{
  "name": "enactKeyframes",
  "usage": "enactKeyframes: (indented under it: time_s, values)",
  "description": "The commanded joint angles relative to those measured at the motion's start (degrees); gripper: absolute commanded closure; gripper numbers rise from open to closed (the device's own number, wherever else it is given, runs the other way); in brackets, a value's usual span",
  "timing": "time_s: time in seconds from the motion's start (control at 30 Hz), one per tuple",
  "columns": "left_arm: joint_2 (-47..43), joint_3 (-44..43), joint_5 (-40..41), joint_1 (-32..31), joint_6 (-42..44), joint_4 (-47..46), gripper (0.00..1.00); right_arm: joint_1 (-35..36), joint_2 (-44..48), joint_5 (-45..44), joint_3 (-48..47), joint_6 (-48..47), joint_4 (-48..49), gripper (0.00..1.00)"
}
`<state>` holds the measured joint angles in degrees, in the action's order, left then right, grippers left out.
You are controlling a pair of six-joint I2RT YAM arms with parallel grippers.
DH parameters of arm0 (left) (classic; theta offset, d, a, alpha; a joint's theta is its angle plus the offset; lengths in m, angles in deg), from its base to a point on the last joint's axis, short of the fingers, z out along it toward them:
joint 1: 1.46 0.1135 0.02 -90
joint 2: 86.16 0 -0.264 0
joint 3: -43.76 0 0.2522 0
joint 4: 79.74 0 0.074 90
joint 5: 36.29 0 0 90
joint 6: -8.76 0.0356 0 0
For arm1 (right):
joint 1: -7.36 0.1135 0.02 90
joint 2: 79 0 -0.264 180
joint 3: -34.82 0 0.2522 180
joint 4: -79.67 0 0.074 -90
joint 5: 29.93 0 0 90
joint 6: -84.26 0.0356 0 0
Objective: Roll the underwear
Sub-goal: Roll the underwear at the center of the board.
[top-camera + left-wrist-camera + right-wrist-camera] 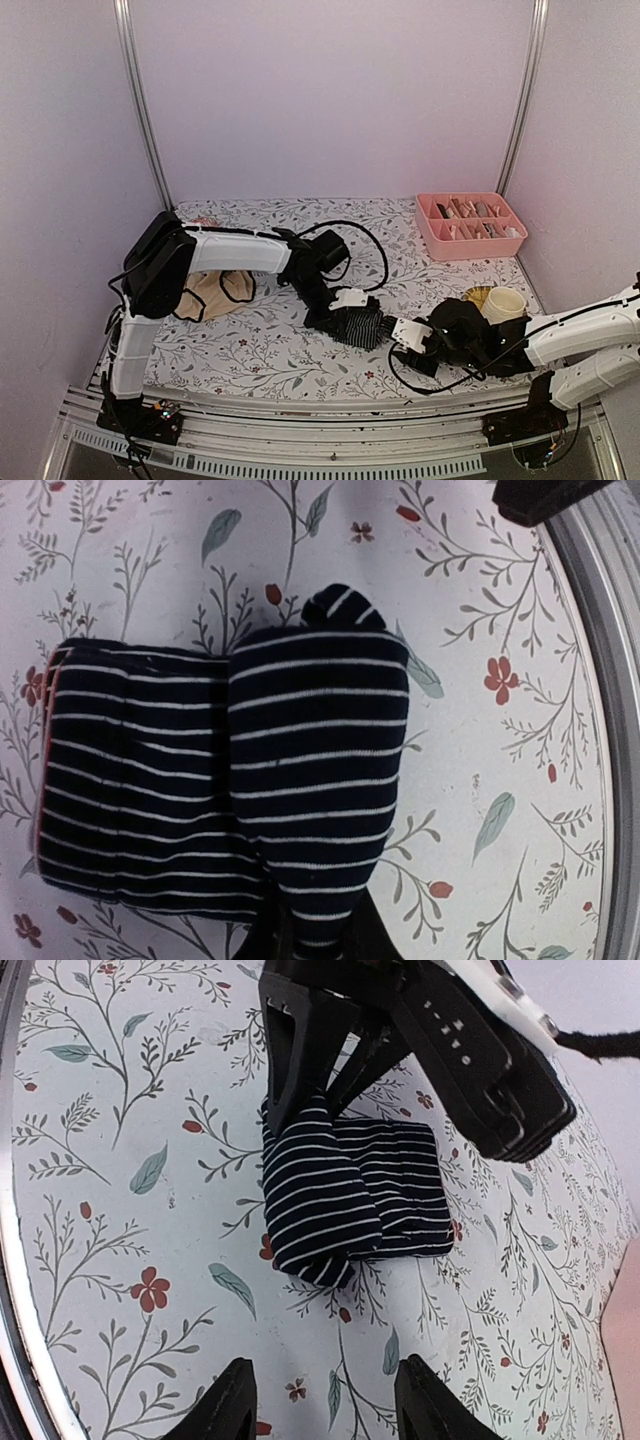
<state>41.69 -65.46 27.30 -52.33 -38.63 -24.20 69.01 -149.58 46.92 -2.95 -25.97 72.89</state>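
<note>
Readable text: none in any view.
Marks on the left gripper [310, 1100] housing: a short row of pale printed characters on the black casing in the right wrist view, too small and blurred to read.
Brands, numbers, signs: none legible.
</note>
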Motion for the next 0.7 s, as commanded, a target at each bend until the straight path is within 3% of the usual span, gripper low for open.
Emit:
enactKeyframes:
  time_s: [0.0, 0.37, 0.67]
  values:
    - [4.15, -3.33, -0.42, 1.36, -0.91, 6.32, 1.0, 2.72, -3.69, 0.44, -2.18, -3.05, 3.32, 0.51]
    - [10.3, -11.34, -3.08, 2.3, -0.7, 13.88, 1.0, 4.48, -17.8, -3.64, -13.74, -14.71, 1.59, 0.51]
    - [12.71, -14.79, -4.18, 3.06, -0.42, 16.58, 1.0, 4.47, -29.47, -9.17, -20.94, -18.12, -3.07, 0.53]
